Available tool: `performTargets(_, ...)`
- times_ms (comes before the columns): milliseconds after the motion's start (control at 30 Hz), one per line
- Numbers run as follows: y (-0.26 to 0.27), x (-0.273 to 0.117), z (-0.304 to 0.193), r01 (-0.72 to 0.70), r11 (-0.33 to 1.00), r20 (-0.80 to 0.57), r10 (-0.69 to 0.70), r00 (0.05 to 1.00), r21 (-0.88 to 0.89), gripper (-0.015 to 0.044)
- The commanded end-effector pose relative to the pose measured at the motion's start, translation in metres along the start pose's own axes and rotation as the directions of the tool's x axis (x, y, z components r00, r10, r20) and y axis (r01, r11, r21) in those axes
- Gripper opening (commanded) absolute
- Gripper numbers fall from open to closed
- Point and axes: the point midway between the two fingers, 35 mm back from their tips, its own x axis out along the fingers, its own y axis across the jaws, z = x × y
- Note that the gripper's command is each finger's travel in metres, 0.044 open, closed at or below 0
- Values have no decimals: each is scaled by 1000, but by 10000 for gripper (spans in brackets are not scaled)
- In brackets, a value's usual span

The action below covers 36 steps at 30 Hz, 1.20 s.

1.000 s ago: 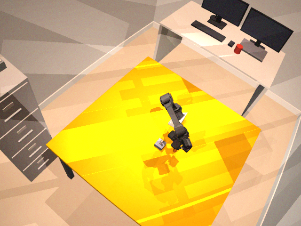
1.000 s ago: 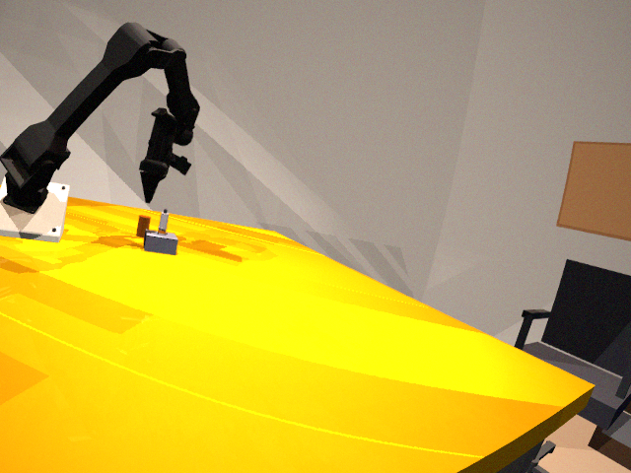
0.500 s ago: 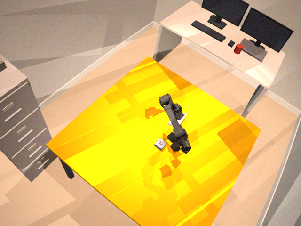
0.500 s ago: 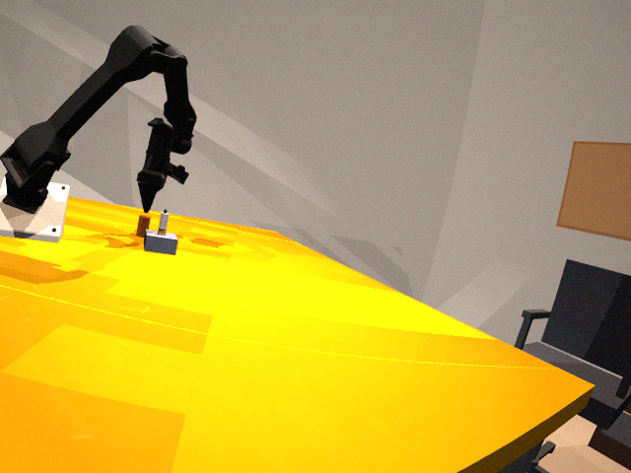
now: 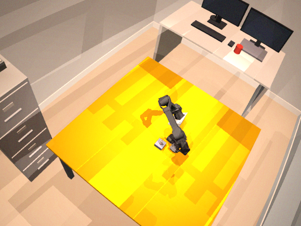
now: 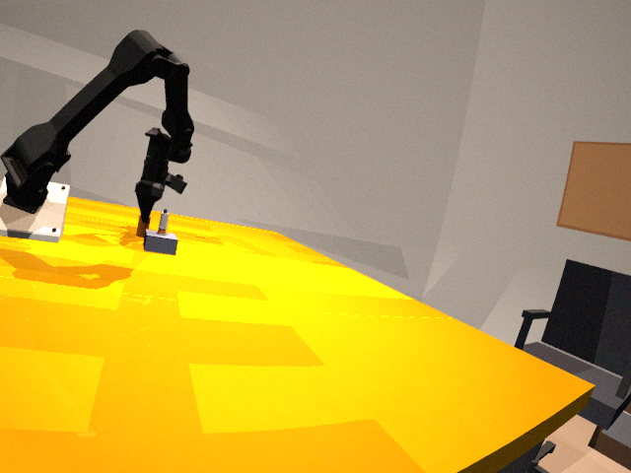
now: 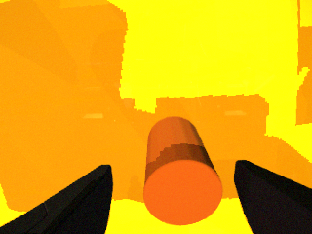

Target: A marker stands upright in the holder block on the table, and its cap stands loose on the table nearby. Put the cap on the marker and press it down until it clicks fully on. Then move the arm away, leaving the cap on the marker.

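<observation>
The orange cap (image 6: 141,229) (image 7: 181,192) stands upright on the yellow table (image 5: 109,180) (image 6: 325,397). My gripper (image 6: 145,219) (image 7: 174,172) is open and points down at the cap. In the wrist view the cap shows between the two black fingers, with a gap on each side; neither finger touches it there. The grey marker (image 6: 163,222) (image 5: 161,141) stands upright in the grey holder block (image 6: 160,242) (image 5: 159,145), close beside the cap, its dark tip bare and upward. In the top view the arm hides the cap and the fingertips.
The arm's white base plate (image 5: 181,121) (image 6: 35,224) is on the table behind the holder block. A desk with monitors, a keyboard (image 5: 208,30) and a red cup (image 5: 238,49) stands beyond the table. A drawer cabinet (image 5: 21,128) is at the left, and a chair (image 6: 576,310) shows in the exterior view.
</observation>
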Motion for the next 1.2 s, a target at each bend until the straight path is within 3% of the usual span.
performTargets(0, -2, 9, -2, 9, 1000, 0, -9, 1000, -8, 249)
performTargets(400, -3, 25, -2, 10, 1000, 2, -10, 1000, -7, 249)
performTargets(533, -3, 25, -3, 10, 1000, 1, -10, 1000, -7, 144)
performTargets(833, -2, 25, -3, 10, 1000, 2, -10, 1000, -7, 84)
performTargets(933, -1, 20, -2, 10, 1000, 1, -10, 1000, -7, 5)
performTargets(1167, 0, -2, -2, 8, 1000, 1, -8, 1000, -7, 0)
